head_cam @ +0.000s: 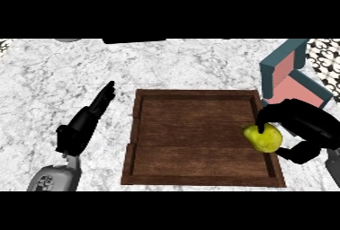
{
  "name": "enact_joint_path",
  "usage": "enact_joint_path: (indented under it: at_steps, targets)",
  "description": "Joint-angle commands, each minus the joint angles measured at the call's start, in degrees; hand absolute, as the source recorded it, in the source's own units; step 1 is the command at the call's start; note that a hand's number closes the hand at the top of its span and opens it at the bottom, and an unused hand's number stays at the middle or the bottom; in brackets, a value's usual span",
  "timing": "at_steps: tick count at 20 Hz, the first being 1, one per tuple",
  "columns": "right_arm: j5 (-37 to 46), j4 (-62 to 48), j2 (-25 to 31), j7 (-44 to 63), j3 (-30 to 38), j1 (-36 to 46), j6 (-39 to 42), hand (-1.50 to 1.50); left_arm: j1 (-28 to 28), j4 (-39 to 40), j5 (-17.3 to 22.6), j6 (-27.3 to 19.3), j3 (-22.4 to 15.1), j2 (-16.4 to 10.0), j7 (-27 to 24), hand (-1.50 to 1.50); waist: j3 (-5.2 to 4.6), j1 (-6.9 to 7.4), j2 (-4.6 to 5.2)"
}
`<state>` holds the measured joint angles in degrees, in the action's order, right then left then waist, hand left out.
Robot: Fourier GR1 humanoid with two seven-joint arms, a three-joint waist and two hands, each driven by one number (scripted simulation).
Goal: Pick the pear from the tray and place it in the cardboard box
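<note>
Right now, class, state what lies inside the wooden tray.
Only the pear, by the tray's right wall, with the right robot hand curled round it. The hand covers a bit of the pear's top.

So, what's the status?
Right robot hand curled round pear at tray's right edge. Left robot hand open beside tray. Nothing between pear and cardboard box.

Left hand [83, 128]: matt black, built of slim, faintly highlighted segments that taper to a narrow tip, joined to a light grey left forearm [56, 179] whose rounded casing carries small dark markings. Right hand [305, 123]: the same black, with thick rounded segments. Right forearm [333, 162]: only a narrow grey strip shows at the view's edge.
</note>
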<state>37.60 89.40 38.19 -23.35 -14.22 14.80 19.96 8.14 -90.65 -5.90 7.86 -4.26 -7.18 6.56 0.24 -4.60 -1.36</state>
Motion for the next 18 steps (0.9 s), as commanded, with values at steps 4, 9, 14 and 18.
enact_joint_path:
  at_steps: [4,9,14,18]
  targets:
    - [-5.2,1.1,14.7,-28.0,16.2,-12.9,-14.1,1.50,-0.1,-0.4,0.7,0.0,1.5,-0.7,-0.2,0.00,0.13,-1.51,0.51]
    - [-16.0,-3.3,20.4,-45.0,29.9,-23.4,-12.0,1.50,-0.7,-0.4,-0.8,-0.1,-0.3,0.0,-0.8,0.00,-0.13,0.31,0.76]
    - [-31.2,-2.7,24.4,-49.0,39.5,-28.8,-1.9,1.50,-2.8,-1.5,-1.5,-1.1,-1.1,0.9,-1.7,0.00,-0.27,-0.40,0.28]
    - [-38.5,-4.9,26.1,-46.3,45.1,-33.5,2.1,1.50,-3.1,-0.1,-0.2,0.8,0.3,-0.5,-3.1,0.00,-0.31,1.26,0.75]
